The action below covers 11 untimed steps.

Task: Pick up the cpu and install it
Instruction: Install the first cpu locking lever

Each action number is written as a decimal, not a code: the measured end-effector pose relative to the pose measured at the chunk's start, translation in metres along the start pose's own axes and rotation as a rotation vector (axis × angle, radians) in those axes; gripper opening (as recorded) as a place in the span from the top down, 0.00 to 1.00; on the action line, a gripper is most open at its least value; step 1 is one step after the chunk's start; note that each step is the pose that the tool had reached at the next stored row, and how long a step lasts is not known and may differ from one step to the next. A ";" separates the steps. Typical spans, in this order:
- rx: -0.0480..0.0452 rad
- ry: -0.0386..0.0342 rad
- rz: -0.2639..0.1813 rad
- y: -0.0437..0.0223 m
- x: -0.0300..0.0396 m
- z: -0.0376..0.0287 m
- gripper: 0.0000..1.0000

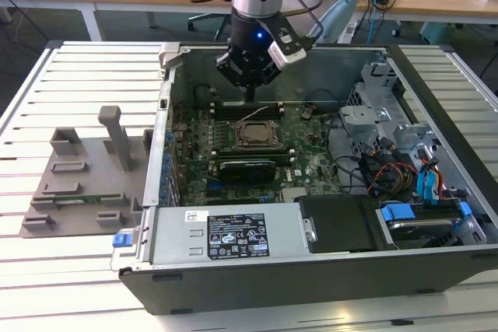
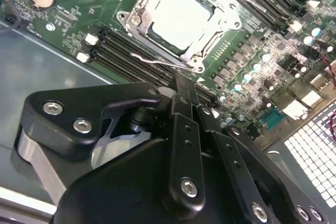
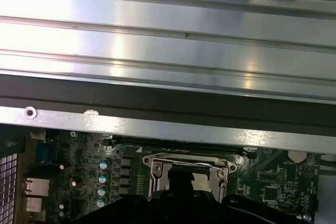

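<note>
cpu (image 2: 181, 19): we see it lying flat in the socket (image 2: 137, 20), frame open
hand (image 1: 250, 92): above the socket, fingers together, holding nothing
handling: we judge it light, stiff, fragile underneath; hold by edges

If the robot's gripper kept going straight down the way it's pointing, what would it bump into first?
Probably the motherboard just behind the CPU socket, around the memory slots. The gripper points down there, with the cpu already in the socket. Depth is hard to judge.
</note>
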<state>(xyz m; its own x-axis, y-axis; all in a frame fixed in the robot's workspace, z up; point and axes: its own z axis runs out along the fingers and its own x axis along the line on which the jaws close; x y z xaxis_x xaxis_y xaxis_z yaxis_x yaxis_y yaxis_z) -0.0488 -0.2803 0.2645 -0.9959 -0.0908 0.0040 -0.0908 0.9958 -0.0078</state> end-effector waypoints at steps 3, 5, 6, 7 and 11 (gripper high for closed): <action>0.0000 0.0000 0.000 0.0000 -0.0003 0.0000 0.89; -0.0015 -0.0002 0.000 -0.0001 -0.0002 0.0005 0.89; -0.0094 -0.0009 0.000 -0.0004 -0.0001 0.0011 0.89; -0.0151 -0.0014 0.000 -0.0013 0.0003 0.0015 0.89; -0.0584 -0.0056 0.000 -0.0096 0.0065 0.0063 0.89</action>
<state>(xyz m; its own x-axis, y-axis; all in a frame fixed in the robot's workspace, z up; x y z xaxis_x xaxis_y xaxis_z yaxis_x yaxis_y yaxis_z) -0.0544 -0.2905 0.2583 -0.9959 -0.0906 -0.0016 -0.0906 0.9946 0.0506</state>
